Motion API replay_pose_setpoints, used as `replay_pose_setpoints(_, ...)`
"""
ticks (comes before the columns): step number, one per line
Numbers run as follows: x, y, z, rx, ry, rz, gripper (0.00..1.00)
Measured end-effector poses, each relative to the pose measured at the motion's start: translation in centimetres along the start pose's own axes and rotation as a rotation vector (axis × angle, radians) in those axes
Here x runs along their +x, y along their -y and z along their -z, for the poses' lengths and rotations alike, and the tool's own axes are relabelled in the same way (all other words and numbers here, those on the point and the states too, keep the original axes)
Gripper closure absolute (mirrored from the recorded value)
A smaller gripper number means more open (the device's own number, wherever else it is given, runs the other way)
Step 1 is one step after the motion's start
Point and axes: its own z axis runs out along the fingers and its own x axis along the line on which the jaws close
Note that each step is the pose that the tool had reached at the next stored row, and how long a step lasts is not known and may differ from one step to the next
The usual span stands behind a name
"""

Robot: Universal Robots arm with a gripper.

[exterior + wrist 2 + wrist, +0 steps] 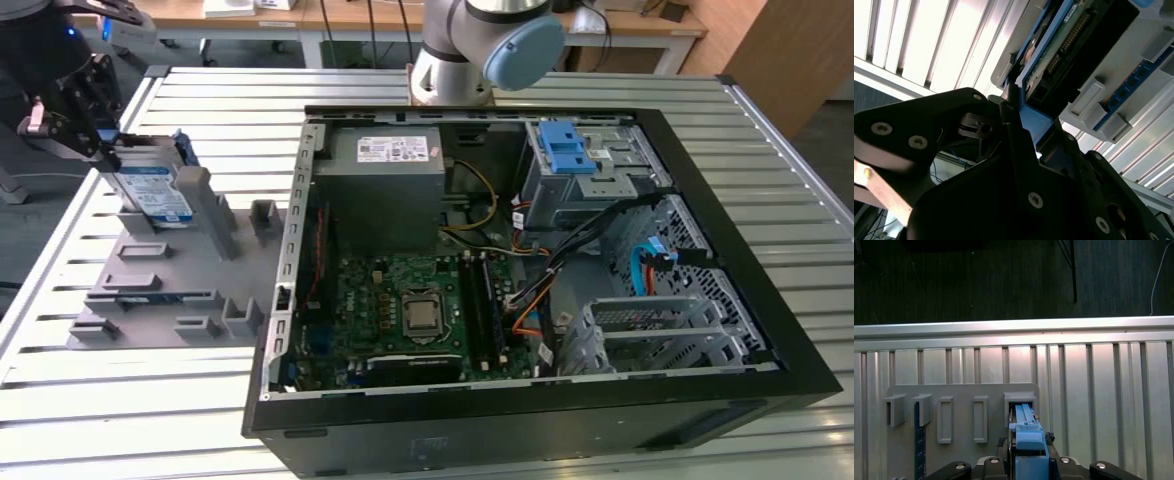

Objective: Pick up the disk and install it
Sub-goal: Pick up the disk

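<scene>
Pick-up step in hand. The pincer [83, 118] is working at the exterior view's left, over the grey fixture [174, 295] on the table [120, 420]. It appears to be gripping narrow on the blue rail end of the disk [150, 190]. In the first wrist view that blue rail [1026, 440] is sitting between the fingers [1050, 438]. The disk is standing upright in a fixture slot, judged not yet lifted clear. The open computer case [747, 300] is lying well apart. Freeing the disk is calling for a straight pull along the slot walls, without tilting.
</scene>
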Motion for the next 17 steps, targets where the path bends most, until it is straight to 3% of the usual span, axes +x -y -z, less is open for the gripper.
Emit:
replay_pose_setpoints(6, -0.01, 0.0, 0.29, 0.0002, -0.0002, 0.0, 0.63)
replay_pose_setpoints(17, -0.06, -0.04, 1.78, 0.0001, -0.0003, 0.0, 0.63)
